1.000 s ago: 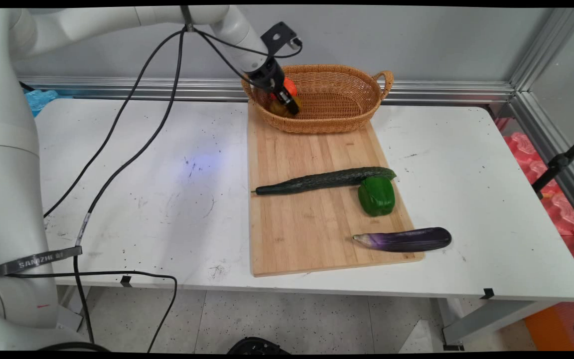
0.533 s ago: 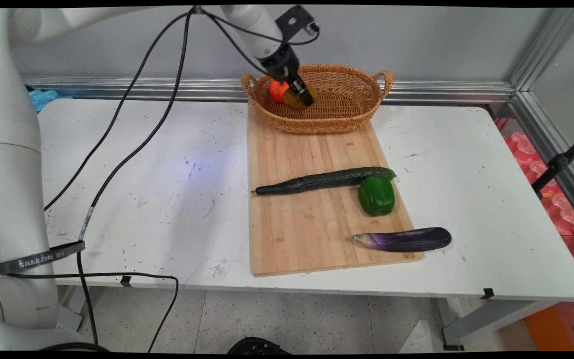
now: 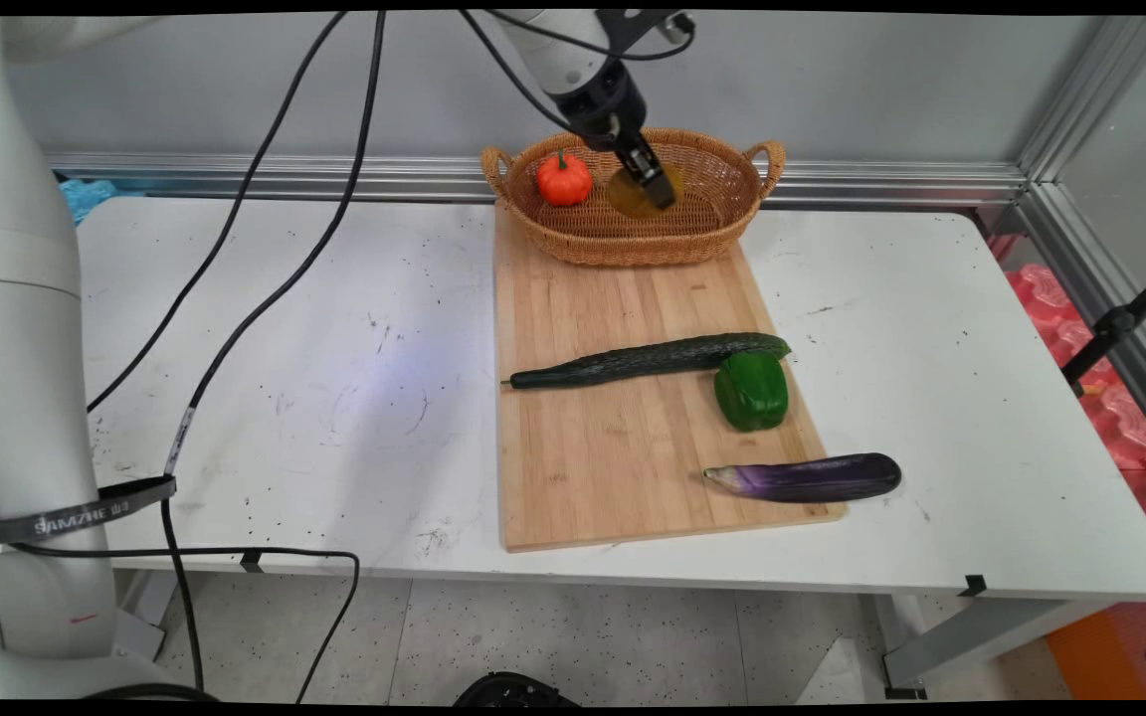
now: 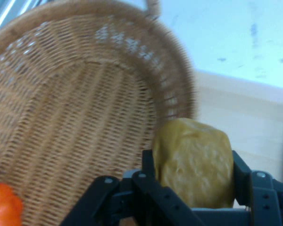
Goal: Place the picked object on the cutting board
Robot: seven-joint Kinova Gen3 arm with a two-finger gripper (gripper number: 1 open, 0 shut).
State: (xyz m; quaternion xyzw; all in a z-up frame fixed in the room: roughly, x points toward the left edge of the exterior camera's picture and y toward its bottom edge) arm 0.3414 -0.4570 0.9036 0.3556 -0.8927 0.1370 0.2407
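My gripper (image 3: 655, 187) hangs over the middle of the wicker basket (image 3: 707, 231), shut on a yellow-brown potato (image 3: 630, 194). In the hand view the potato (image 4: 194, 162) sits squeezed between the two fingers (image 4: 148, 162), above the basket (image 4: 75, 108) and near its rim. A small orange pumpkin (image 3: 564, 180) lies in the left part of the basket, and it shows at the lower left corner of the hand view as the pumpkin (image 4: 4, 206).
The basket stands at the far end of a wooden cutting board (image 3: 613, 457). On the board lie a long cucumber (image 3: 648, 360), a green bell pepper (image 3: 752, 391) and a purple eggplant (image 3: 807, 477) at its right front edge. Black cables (image 3: 235, 298) hang over the table's left.
The gripper has risen out of the basket's left part with the potato and moved right, over the basket's middle. The pumpkin, half hidden before, now shows fully.
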